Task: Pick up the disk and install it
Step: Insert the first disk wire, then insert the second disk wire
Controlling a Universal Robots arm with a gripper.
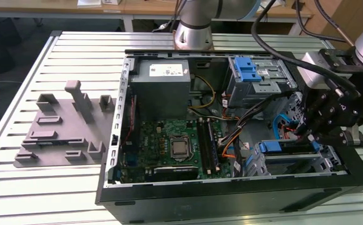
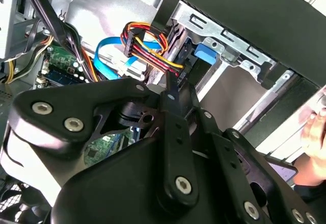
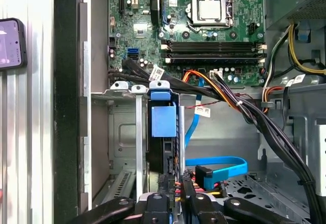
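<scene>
Claw (image 1: 316, 136) hangs over drive cage (image 1: 294, 159) at open computer case's (image 1: 231, 197) corner, exterior view's right. Claw is slightly open. We see disk (image 3: 163, 132) in first wrist view, standing on edge in cage slot, blue carrier tab up, just ahead of claw linkage. Blue data cable (image 3: 219, 165) and coloured power wires (image 2: 147, 43) lie beside it. Motherboard (image 1: 169, 145) sits mid-case, grey fixture (image 1: 63, 126) on table (image 1: 31, 187), well apart.

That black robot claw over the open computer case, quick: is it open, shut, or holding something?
Gripper: slightly open. It hangs at the drive bay inside the black computer case, close to the blue-framed disk sitting in the bay.
</scene>
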